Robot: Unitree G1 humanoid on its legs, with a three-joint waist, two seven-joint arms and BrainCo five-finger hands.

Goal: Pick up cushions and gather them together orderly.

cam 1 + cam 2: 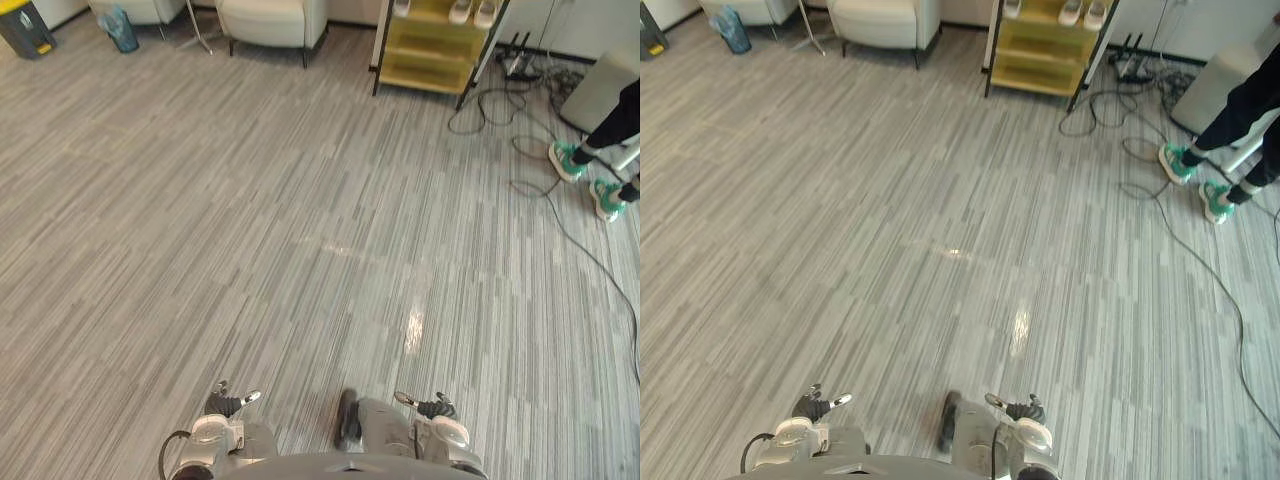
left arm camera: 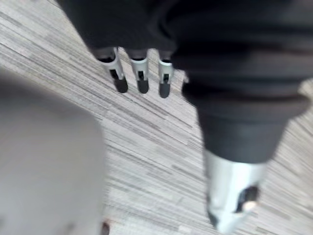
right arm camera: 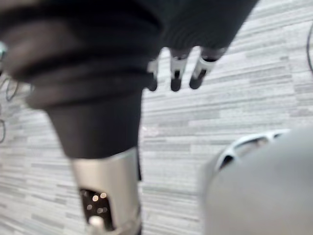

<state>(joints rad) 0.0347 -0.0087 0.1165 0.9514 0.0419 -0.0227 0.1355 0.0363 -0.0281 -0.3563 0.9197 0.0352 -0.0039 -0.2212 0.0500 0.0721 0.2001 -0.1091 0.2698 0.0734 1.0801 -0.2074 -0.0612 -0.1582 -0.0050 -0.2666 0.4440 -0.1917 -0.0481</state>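
Bin (image 1: pixel 25 28) far left, left robot hand (image 2: pixel 141 81) slack

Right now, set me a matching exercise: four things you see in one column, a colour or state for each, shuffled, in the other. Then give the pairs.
Column one:
1. shelf
2. armchair
3. shoes
4. left robot hand

Column two:
a. teal
b. open, holding nothing
c. yellow
d. white

Pairs: 1-c, 2-d, 3-a, 4-b.
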